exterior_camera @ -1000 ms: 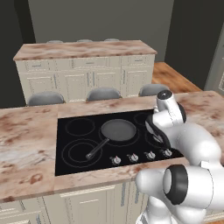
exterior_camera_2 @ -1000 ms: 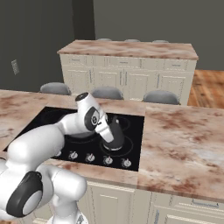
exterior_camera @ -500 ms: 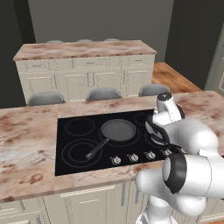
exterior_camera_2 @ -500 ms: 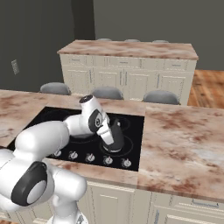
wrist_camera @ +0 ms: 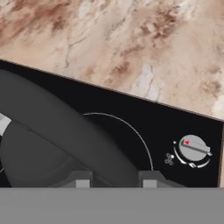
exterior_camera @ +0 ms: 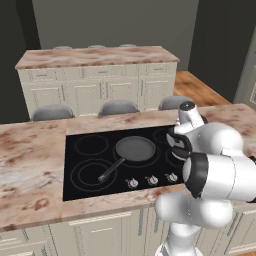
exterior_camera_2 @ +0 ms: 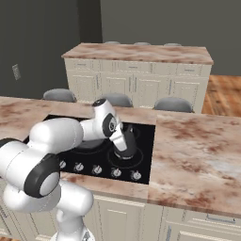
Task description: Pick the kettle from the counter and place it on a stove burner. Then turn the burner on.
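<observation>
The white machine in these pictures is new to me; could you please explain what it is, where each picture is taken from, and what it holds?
It is a robot arm on a base that can drive, in a rendered kitchen. Two pictures come from cameras behind it, to its left and right. The third looks along its gripper. Set into the counter is a black cooktop with a frying pan and a row of knobs. The gripper is shut on the handle of the dark kettle, over a burner ring.
</observation>
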{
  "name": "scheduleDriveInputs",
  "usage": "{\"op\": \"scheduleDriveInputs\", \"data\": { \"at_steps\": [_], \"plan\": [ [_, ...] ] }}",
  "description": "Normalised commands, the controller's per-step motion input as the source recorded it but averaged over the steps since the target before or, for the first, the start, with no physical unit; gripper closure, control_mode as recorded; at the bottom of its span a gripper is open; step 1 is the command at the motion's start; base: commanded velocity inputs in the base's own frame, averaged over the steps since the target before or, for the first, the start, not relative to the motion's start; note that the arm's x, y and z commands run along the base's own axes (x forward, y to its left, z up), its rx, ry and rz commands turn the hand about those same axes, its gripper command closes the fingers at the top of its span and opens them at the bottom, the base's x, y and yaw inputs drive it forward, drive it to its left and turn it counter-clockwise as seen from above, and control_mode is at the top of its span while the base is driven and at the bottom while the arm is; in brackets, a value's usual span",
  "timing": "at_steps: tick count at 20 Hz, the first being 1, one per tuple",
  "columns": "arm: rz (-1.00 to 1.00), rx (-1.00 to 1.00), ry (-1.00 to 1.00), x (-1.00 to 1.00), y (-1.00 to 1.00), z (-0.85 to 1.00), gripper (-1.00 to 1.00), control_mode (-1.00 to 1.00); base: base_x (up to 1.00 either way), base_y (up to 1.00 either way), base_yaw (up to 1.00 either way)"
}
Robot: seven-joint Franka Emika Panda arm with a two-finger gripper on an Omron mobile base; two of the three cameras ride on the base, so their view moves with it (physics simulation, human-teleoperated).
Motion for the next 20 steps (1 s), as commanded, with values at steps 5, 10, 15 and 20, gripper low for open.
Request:
{"op": "scheduleDriveInputs", "data": {
  "at_steps": [5, 10, 15, 20],
  "plan": [
    [-0.01, 0.00, -0.06, 0.03, -0.06, -0.30, 1.00, -1.00, 0.00, 0.00, 0.00],
    [0.00, 0.00, -0.15, -0.06, 0.02, -0.49, 1.00, -1.00, 0.00, 0.00, 0.00],
    [0.00, 0.00, -0.15, -0.14, 0.05, -0.48, -1.00, -1.00, 0.00, 0.00, 0.00],
    [0.00, 0.00, -0.13, -0.19, 0.00, -0.34, -1.00, -1.00, 0.00, 0.00, 0.00]
  ]
}}
